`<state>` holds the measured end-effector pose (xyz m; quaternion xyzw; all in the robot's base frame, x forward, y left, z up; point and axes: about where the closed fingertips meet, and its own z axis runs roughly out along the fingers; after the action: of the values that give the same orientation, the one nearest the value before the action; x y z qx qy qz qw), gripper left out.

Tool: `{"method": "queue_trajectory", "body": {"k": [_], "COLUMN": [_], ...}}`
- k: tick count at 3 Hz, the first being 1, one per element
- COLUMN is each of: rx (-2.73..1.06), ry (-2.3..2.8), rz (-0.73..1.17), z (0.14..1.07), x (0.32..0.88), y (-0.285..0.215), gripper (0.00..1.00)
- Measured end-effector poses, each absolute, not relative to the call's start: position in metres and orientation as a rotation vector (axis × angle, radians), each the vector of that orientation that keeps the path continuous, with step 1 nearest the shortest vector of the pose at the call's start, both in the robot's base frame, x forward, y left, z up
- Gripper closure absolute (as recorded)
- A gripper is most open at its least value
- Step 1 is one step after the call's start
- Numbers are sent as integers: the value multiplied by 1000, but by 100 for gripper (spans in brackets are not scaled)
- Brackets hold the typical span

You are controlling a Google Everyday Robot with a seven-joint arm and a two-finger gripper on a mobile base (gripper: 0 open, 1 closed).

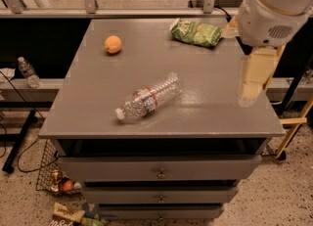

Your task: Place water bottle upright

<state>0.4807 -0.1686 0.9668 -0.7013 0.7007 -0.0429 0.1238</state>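
The water bottle (149, 98) lies on its side near the middle of the grey table top (205, 117). It is clear and ribbed, with a red-white-blue label band, and its white cap points to the front left. My gripper (253, 79) hangs from the white arm (274, 10) above the table's right edge. It is well to the right of the bottle, apart from it, and holds nothing that I can see.
An orange fruit (113, 44) sits at the back left of the table and a green chip bag (197, 33) at the back right. Drawers (159, 171) are below the top. A small clear bottle (28, 72) stands on a ledge at the left. A wire basket (51, 173) is on the floor.
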Motion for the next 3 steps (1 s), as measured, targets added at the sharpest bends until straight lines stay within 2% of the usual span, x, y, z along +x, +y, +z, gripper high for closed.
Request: {"method": "queue_trajectory", "body": {"k": [1,3], "rx": [-2280,-2538], "ry": [1892,1701], "rz": [-136,-278], "z": [945,896], "x": [506,521], "y": [-119,-38], "gripper": [0,0]}}
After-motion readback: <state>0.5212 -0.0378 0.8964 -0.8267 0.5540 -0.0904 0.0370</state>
